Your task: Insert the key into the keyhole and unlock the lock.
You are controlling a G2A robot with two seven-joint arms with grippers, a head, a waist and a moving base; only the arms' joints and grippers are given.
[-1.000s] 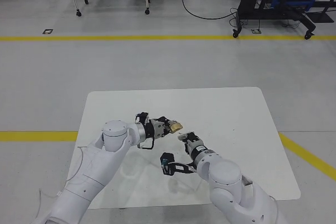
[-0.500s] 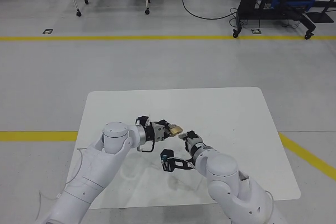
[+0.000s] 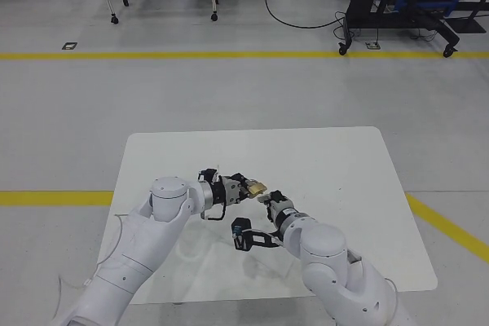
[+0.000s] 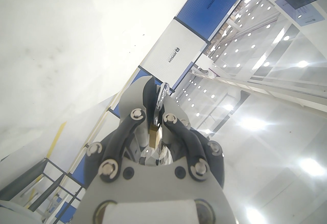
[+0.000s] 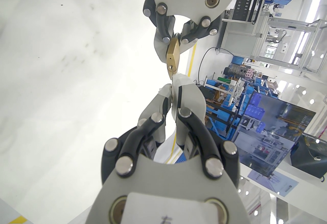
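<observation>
Though mostly hidden, key (image 5: pixel 174 74) at keyhole (image 5: pixel 171 66).

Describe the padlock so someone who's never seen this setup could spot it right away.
Find the white table and look over its middle. The padlock is the small block clamped in the left gripper, keyhole end toward the right gripper. It alone is brass-coloured.

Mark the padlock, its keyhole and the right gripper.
padlock (image 5: pixel 173 52), right wrist view, brass body.
keyhole (image 5: pixel 170 66), right wrist view, dark slot on padlock's end.
right gripper (image 5: pixel 172 85), right wrist view, between fingertips.
</observation>
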